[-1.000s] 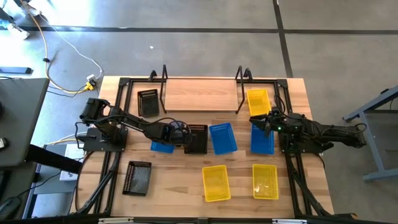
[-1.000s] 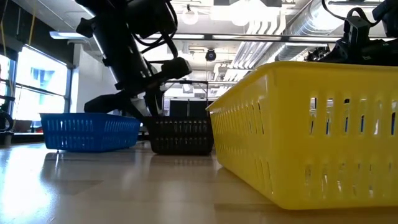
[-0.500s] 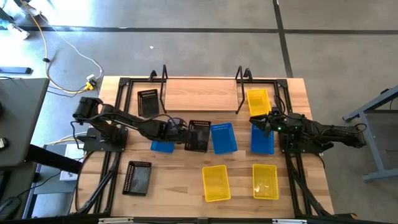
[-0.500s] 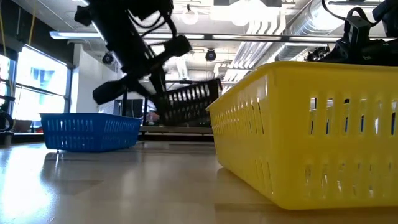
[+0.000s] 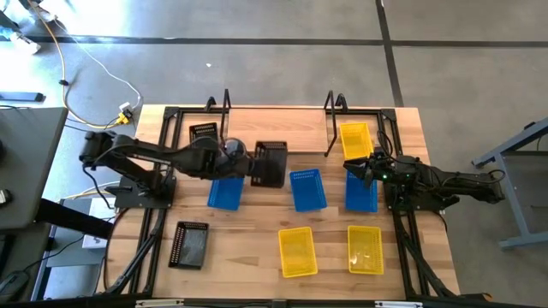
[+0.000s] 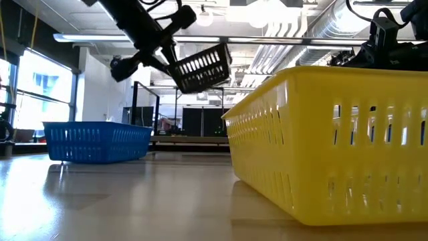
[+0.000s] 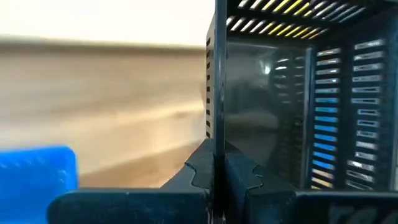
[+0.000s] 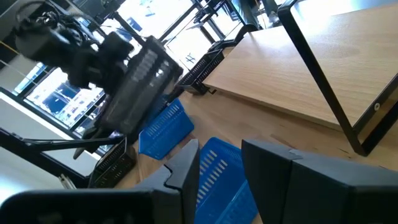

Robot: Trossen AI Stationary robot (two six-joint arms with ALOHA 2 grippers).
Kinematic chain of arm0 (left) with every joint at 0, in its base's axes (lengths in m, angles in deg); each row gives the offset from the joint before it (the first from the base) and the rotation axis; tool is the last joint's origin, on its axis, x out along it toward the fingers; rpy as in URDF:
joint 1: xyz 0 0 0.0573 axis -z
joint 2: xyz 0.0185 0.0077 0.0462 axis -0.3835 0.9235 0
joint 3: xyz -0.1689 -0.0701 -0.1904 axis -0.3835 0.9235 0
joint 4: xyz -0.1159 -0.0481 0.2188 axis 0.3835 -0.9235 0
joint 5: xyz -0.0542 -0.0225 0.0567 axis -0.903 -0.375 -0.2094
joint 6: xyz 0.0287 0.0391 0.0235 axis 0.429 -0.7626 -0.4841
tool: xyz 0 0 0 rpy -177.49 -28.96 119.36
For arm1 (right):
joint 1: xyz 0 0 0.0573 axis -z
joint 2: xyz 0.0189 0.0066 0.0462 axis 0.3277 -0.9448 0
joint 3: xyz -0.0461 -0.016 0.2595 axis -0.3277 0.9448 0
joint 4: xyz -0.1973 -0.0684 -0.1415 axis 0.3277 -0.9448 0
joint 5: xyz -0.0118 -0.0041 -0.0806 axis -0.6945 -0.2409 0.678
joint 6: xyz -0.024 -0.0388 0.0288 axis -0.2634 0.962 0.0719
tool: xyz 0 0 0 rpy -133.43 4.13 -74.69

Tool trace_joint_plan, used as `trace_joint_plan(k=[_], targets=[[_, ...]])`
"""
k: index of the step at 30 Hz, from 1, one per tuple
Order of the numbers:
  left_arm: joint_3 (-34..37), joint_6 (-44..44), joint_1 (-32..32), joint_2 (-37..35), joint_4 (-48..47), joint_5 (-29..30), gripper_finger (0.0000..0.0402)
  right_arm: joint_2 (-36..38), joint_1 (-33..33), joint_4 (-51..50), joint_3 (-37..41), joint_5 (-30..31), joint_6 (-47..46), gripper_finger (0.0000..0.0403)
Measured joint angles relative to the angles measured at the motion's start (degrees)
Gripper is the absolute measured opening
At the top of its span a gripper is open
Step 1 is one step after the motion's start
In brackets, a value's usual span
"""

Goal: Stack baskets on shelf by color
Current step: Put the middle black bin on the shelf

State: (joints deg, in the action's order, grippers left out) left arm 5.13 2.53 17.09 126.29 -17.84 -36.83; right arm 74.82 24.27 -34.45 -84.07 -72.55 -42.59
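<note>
I'm seeing the left gripper (image 5: 249, 165) clamping one wall of a black basket (image 5: 270, 164); jaws pinched tight on its rim in the left wrist view. The basket is hanging clear of the counter (image 5: 257, 257), tilted in the low view (image 6: 199, 67), near the front edge of the shelf (image 5: 274, 130). It's a shallow rectangular tray with slotted walls; light is showing through the slots.

The shelf is a narrow light-wood plank with a black wire frame and upright loops at both ends. Nothing is sitting on the plank between the loops.

Other baskets, all the same perforated type:
- black basket by the shelf (image 5: 203, 141), just outside the left loop
- front black basket (image 5: 190, 245) near the left front corner
- left blue basket (image 5: 226, 192) below the left arm
- middle blue basket (image 5: 306, 189) beside the lifted one
- right blue basket (image 5: 360, 193) under the right arm's front
- back yellow basket (image 5: 354, 139) just outside the right loop
- two yellow baskets (image 5: 296, 251) side by side at the front

The right gripper (image 5: 353, 167) is parked over the right blue basket, jaws parted, holding nothing.
</note>
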Motion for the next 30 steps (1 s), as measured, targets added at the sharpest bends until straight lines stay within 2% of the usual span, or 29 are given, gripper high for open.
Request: trace_joint_plan(k=[6, 12, 18, 30], targets=[[-8.26, -8.15, -5.50, -1.05, -12.11, 1.77, 0.0000, 0.00, 0.00, 0.00, -0.02, 0.00, -0.02, 0.0105], [-12.63, -13.34, -12.41, -1.09, -17.04, 2.01, 0.0000, 0.00, -0.01, -0.01, -0.02, -0.02, -0.05, 0.0105], [-12.86, -14.01, -17.07, 0.18, -16.27, 1.12, 0.0000, 0.00, 0.00, -0.02, -0.02, -0.02, -0.13, 0.0105], [-12.86, -14.88, -18.94, 8.92, -3.51, -2.01, 0.0000, 0.00, -0.01, -0.01, -0.02, 0.42, -0.02, 0.0105]])
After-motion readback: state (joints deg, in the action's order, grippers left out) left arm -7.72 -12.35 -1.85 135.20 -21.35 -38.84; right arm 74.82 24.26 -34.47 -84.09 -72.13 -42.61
